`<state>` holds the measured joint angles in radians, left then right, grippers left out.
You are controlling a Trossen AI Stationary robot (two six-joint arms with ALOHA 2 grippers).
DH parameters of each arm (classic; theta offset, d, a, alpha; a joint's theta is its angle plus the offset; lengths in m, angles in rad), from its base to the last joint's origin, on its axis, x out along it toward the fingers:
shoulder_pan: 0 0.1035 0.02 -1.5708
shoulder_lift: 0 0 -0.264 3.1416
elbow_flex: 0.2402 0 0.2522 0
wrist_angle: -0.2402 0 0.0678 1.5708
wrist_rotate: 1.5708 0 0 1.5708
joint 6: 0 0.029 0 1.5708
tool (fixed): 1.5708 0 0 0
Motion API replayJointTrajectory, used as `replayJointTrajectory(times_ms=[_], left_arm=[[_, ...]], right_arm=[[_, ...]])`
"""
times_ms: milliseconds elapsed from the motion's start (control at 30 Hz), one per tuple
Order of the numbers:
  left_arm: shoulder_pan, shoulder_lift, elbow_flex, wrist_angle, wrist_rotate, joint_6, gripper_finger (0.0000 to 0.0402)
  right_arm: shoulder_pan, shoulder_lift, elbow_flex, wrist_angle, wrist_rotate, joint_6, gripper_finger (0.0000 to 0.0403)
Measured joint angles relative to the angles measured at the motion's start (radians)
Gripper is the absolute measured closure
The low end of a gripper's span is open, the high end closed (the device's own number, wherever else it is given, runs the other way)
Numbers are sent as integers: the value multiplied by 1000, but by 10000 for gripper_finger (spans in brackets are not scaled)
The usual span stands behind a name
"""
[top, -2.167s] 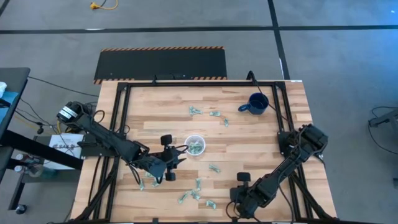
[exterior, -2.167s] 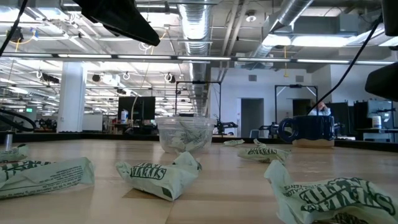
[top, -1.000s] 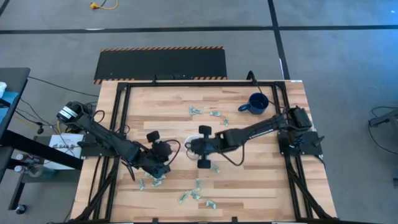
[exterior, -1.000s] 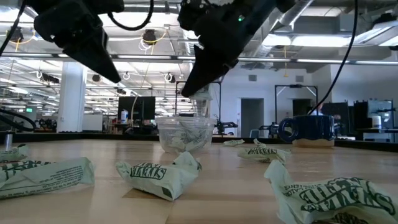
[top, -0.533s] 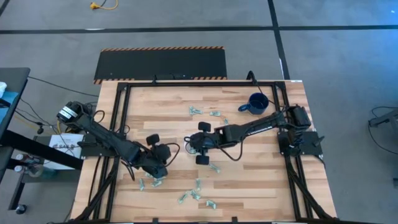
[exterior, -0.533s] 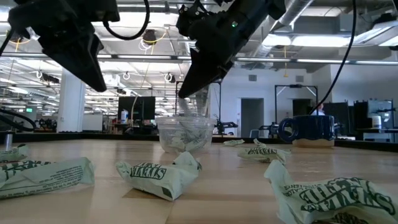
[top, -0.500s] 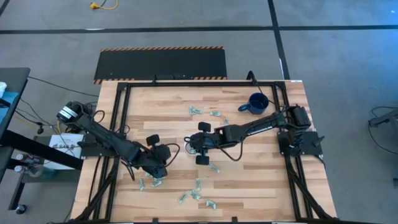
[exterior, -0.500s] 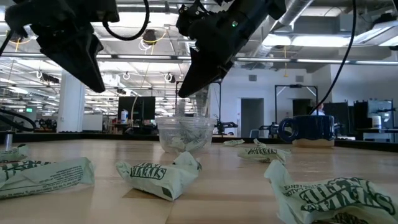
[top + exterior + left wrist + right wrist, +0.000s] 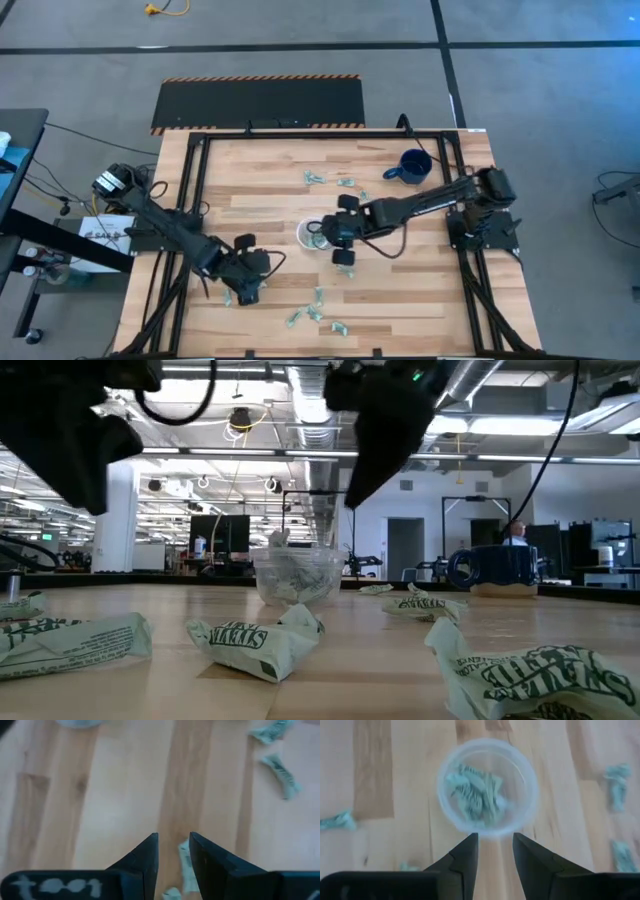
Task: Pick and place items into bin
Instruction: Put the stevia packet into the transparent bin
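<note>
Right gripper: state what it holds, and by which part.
Nothing. The right gripper hangs open and empty above the small translucent plastic cup, which already contains crinkled green-and-white wrappers.

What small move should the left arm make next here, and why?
Probably a short descent. The left gripper hangs over the wooden table with its fingers slightly apart, and a small green-and-white crinkled wrapper lies between their tips, not yet gripped. The right gripper, empty, is by the clear plastic cup that already holds wrappers, so it need not act.
</note>
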<state>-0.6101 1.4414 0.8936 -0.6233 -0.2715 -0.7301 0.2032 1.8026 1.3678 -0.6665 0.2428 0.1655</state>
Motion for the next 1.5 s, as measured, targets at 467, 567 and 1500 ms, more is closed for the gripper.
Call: replayJointTrajectory(times_ms=[467, 567, 1500], left_arm=[[-93, 0, 0, 12, -35, -124, 303], [-84, 0, 0, 12, -32, -129, 299], [-19, 266, 5, 65, 103, -132, 239]], right_arm=[[389, -244, -264, -112, 381, 493, 285], [467, -253, -324, -111, 427, 612, 285], [573, -237, -361, -63, 634, 743, 285]])
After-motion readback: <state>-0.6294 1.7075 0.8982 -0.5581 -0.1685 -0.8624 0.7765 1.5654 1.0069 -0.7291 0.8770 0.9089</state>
